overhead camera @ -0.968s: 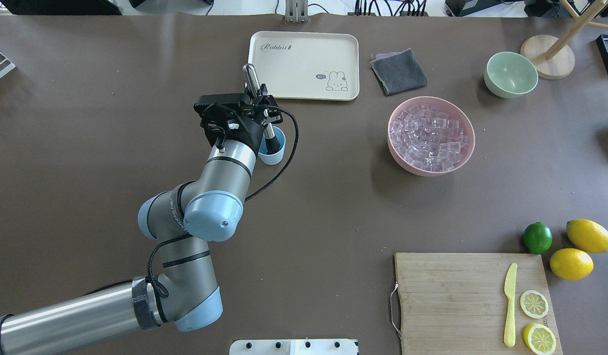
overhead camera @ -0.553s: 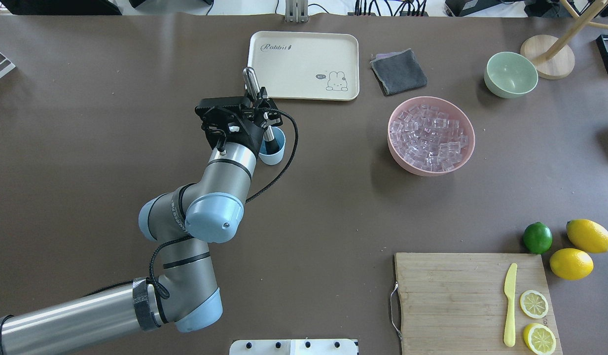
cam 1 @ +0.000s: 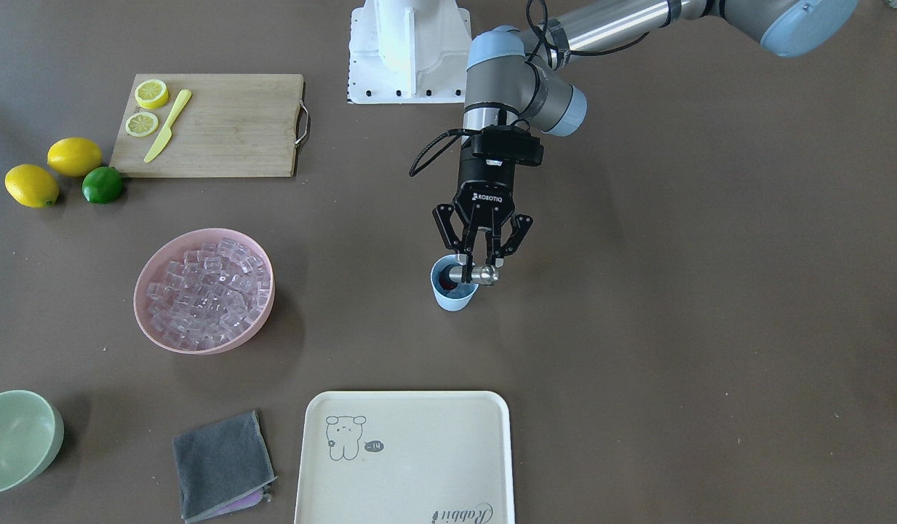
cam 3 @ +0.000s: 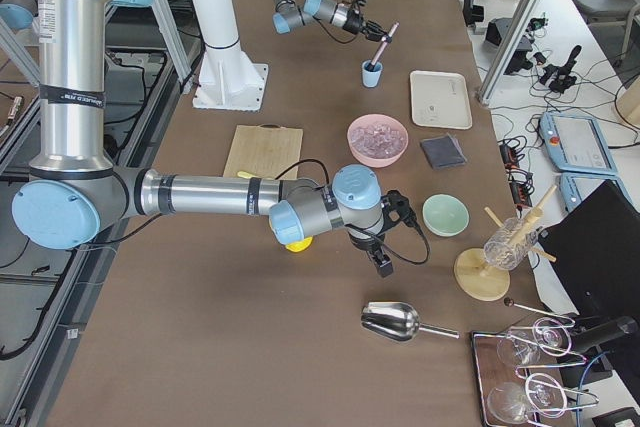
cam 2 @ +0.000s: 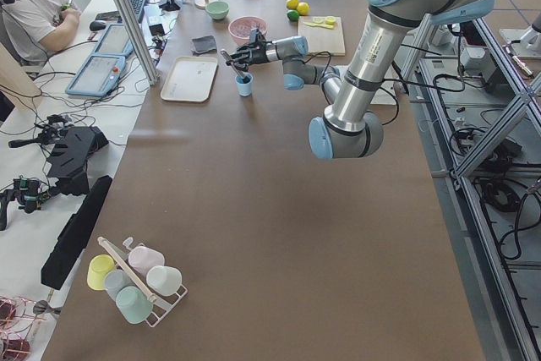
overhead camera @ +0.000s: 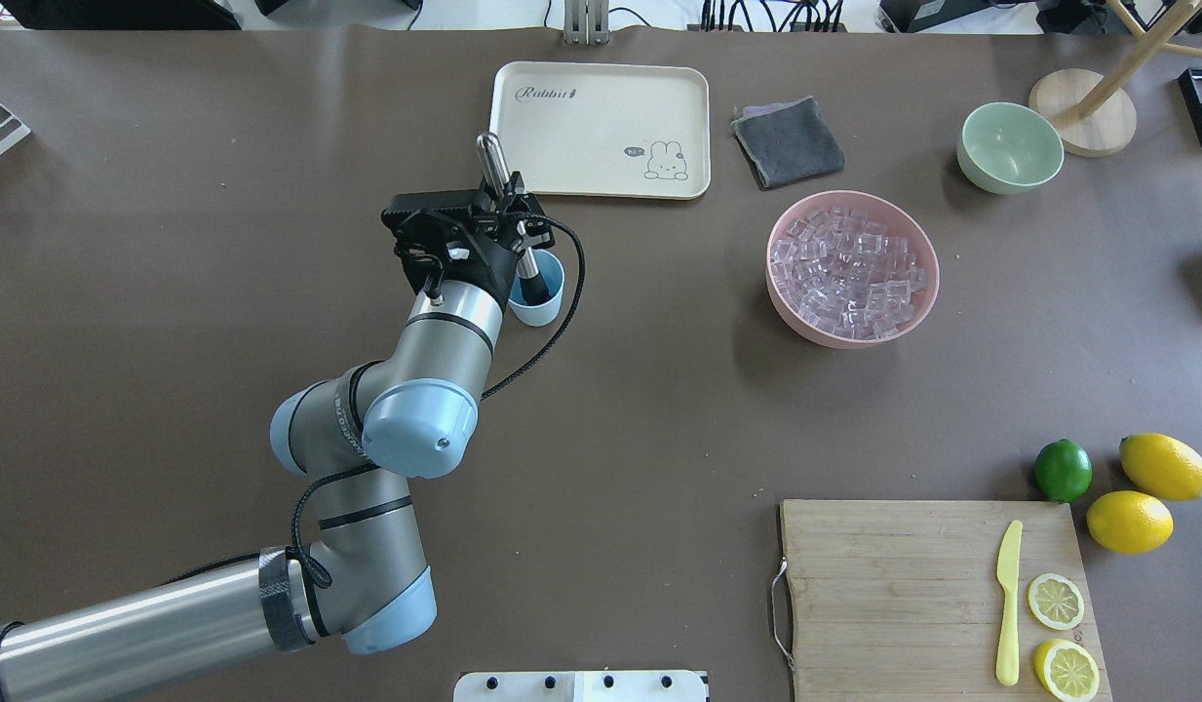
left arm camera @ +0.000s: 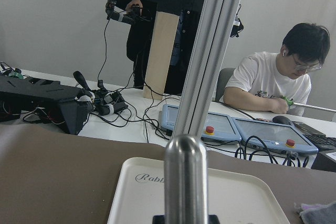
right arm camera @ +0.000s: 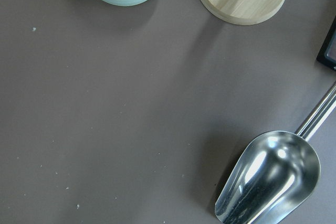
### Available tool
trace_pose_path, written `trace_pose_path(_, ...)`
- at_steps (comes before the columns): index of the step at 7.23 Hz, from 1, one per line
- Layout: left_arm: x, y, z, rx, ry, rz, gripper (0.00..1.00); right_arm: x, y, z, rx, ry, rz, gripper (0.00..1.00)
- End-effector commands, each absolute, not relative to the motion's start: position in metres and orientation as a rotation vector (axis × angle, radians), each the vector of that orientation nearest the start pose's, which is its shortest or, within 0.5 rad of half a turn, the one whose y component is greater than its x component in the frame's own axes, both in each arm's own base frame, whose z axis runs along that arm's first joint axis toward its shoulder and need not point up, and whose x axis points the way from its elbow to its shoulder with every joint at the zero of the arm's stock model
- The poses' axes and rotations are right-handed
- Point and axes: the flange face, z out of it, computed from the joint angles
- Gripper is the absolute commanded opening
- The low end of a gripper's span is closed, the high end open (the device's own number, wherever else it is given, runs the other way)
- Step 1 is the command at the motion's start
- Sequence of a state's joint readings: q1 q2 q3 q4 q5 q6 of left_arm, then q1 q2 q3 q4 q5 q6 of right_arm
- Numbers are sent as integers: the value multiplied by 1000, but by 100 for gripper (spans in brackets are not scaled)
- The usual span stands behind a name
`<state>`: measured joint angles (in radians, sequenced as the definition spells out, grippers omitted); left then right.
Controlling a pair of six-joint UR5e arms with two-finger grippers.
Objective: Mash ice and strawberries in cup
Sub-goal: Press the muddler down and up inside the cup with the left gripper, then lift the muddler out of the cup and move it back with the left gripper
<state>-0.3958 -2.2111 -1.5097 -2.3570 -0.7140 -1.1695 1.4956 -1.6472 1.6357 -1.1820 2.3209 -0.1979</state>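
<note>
The light-blue cup [overhead camera: 542,297] [cam 1: 454,295] stands on the brown table just in front of the cream tray [overhead camera: 601,127]. My left gripper [overhead camera: 513,205] [cam 1: 480,260] hovers over it, shut on a steel muddler [overhead camera: 491,161] [left arm camera: 185,177] whose black head dips into the cup. The strawberries [cam 1: 446,280] show only as a dark red mass at the cup's bottom. Ice [overhead camera: 851,268] fills the pink bowl [overhead camera: 786,302]; none can be made out in the cup. My right gripper [cam 3: 383,265] shows only in the exterior right view, so I cannot tell whether it is open or closed.
A grey cloth [overhead camera: 788,141] and a pale green bowl [overhead camera: 1010,146] lie at the back right. A cutting board [overhead camera: 912,585] carries a yellow knife and lemon slices, with lemons and a lime [overhead camera: 1063,470] beside it. A metal scoop [right arm camera: 273,177] lies under my right wrist.
The muddler and my left wrist have hardly moved. The cup has stayed in place.
</note>
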Motion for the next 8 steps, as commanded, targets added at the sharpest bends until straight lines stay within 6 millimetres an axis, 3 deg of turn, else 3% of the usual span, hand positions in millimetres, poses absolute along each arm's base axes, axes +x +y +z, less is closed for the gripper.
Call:
trace_pose_path(1,501,-457,174,1167,948,-560,0,29,-483,621,408,-722,-399,99)
trace_pose_path(3,466,-488,177,1121,978,-525,0,29,-484,620,411,-722,-400,99)
trace_pose_path(5,404,-532,215,992,1018,-432,0,28,-490,614,421,-724,-405,99)
trace_pose_path(6,370,-551,257,866,1030,-382,0,28,-489,614,420,-733,-406,99)
trace_pose_path(8,261,-576,355,554,1064,-297,0,27,-488,612,422,-750,-409,99)
